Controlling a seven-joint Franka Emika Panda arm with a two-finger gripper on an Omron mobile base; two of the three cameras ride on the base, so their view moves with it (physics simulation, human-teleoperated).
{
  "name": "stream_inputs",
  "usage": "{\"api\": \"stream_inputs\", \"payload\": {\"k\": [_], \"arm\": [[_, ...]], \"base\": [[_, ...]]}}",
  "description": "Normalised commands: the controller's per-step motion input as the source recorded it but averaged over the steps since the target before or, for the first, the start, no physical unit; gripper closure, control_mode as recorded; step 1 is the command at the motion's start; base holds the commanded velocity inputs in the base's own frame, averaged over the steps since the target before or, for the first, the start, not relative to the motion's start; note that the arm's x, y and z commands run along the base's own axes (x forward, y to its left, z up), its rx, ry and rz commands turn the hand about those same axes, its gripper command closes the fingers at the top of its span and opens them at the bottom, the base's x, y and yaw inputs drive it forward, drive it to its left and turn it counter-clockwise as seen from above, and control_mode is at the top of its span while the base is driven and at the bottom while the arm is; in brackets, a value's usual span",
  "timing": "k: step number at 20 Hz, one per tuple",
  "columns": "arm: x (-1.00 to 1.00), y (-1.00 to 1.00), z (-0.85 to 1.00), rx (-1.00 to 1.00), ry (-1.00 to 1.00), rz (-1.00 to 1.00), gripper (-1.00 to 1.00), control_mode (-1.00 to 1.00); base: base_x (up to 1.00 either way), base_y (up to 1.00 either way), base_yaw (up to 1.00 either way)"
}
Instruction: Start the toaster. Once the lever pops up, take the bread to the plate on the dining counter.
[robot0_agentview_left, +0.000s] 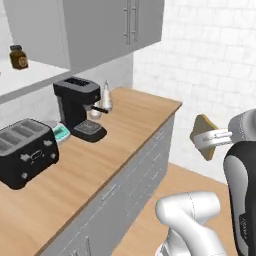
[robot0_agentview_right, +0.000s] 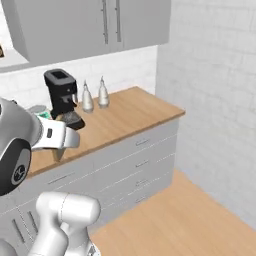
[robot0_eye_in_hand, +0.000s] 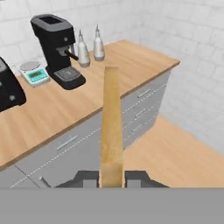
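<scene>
Clamped on the bread (robot0_eye_in_hand: 111, 127), the gripper (robot0_eye_in_hand: 112, 178) holds the slice edge-on between its two dark fingertips, the slice running up the middle of the hand view. In the left base view the same slice (robot0_agentview_left: 204, 136) sits at the right of the frame, out over the wood floor and well apart from the worktop (robot0_agentview_left: 105, 165). The toaster (robot0_agentview_left: 26, 151) stands at the lower left of that frame, its slots showing no bread; the coffee machine (robot0_agentview_left: 79, 107) is at centre left, with a small scale (robot0_eye_in_hand: 34, 73) just beside it and one shaker (robot0_eye_in_hand: 90, 46) near the tiled wall. By my judgement the toasting step is done and the carry is in hand. The next move calls for travel toward the dining counter, bringing the plate into sight, then turning the slice flat over it before the fingers let go.
</scene>
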Motion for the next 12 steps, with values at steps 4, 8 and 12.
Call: {"api": "stream_inputs", "payload": {"k": [4,8,12], "arm": [[0.0,0.0,0.0,0.0,0.0,0.0,1.0,1.0],[0.0,0.0,0.0,0.0,0.0,0.0,1.0,1.0],[0.0,0.0,0.0,0.0,0.0,0.0,1.0,1.0]], "base": [[0.0,0.0,-1.0],[0.0,0.0,-1.0],[0.0,0.0,-1.0]]}}
